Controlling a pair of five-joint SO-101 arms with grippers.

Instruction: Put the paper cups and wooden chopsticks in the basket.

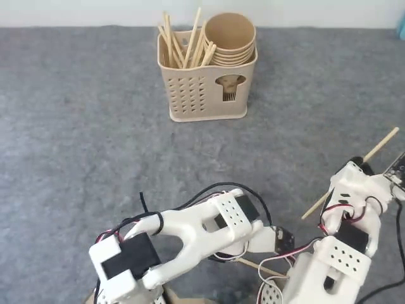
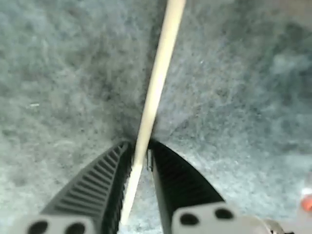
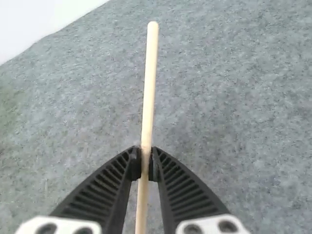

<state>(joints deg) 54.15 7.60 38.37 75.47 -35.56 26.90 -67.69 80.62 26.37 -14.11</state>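
- Fingers (image 2: 97, 180) of the left gripper (image 2: 140, 146), black ribbed plastic, are closed on a pale, round wooden stick, the left-held chopstick (image 2: 158, 78).
- The left-held chopstick is pinched at the fingertips near one end. A short stub passes back between the fingers, and the long part runs ahead over the grey felt table cover (image 2: 58, 73). The far end is cut off by the frame edge. Whether the tips touch the felt cannot be told.
- In the high view, a short length of pale stick (image 1: 259, 266), apparently the same one, lies low beside the white left arm (image 1: 190, 234) near the front of the table. The arm covers the rest of it.
- Fingers (image 3: 102, 190) of the right gripper (image 3: 145, 155), also black and ribbed, are clamped on a second pale round stick, the right-held chopstick (image 3: 148, 83). The tips grip it, the shorter part projects ahead to a blunt end, and the remainder runs back between the fingers out of frame.
- In the high view, the right-held chopstick (image 1: 380, 144) slants at the right side of the table. Its middle is hidden behind the white right arm (image 1: 351, 190).
- A beige perforated plastic basket (image 1: 196, 95) stands upright at the far middle, well apart from both arms.
- Inside it, a nested stack of brown paper cups (image 1: 230, 35) sits beside a leaning bundle of wooden chopsticks (image 1: 183, 44).
- The basket wall hides the lower parts of both. The cup count cannot be made out.
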